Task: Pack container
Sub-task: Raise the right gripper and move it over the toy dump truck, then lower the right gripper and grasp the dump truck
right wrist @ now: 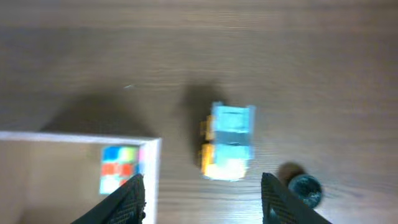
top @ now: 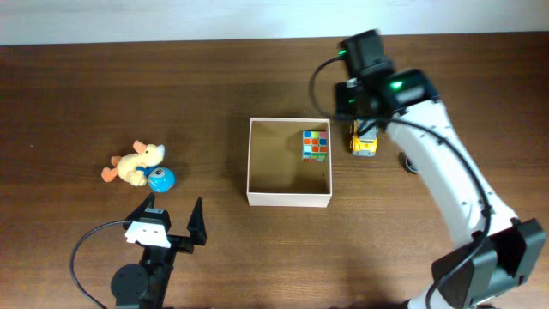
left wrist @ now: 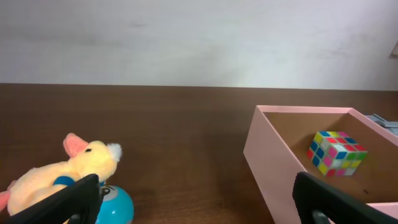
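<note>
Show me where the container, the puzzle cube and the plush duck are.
container (top: 289,201), overhead view, front white wall.
puzzle cube (top: 316,146), overhead view, top face.
plush duck (top: 131,166), overhead view, yellow body.

Soft, even light; the right wrist view shows the container (right wrist: 74,138) blurred.

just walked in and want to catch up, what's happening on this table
Two robot arms are packing toys into the container. A colourful puzzle cube already lies in its far right corner. The right gripper hovers open over a yellow toy truck just outside the right wall, holding nothing. The left gripper is open and empty near the plush duck and blue ball, both unpacked.
</note>
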